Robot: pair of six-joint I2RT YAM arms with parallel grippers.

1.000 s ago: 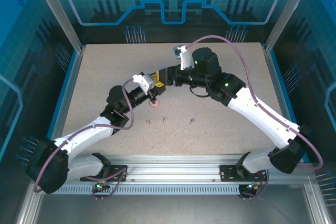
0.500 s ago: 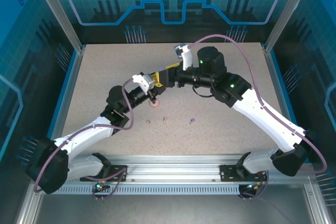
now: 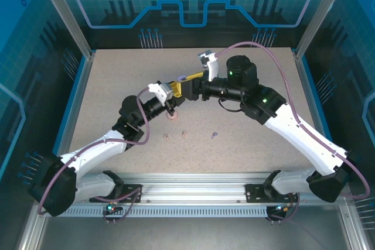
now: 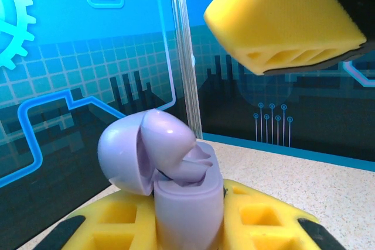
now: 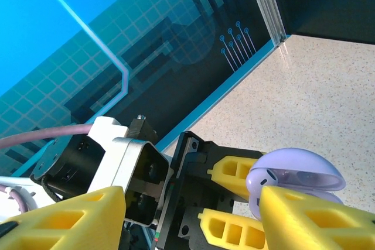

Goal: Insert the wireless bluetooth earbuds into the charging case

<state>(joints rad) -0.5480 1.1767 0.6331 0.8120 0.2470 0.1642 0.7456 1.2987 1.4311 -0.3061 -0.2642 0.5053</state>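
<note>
**Purple case pinched, three buds loose on table**

We count three wireless bluetooth earbuds on the table: two pale pink and one purple bud. They lie in a loose row nearer the arm bases than either gripper and touch neither.

One purple charging case, lid swung open, sits pinched in the left gripper. We cannot tell whether a bud sits inside.

The right gripper stands spread just beside the case, holding nothing. One pink case rests near the left wrist. Bare table surrounds the row, and the walls are well apart.
</note>
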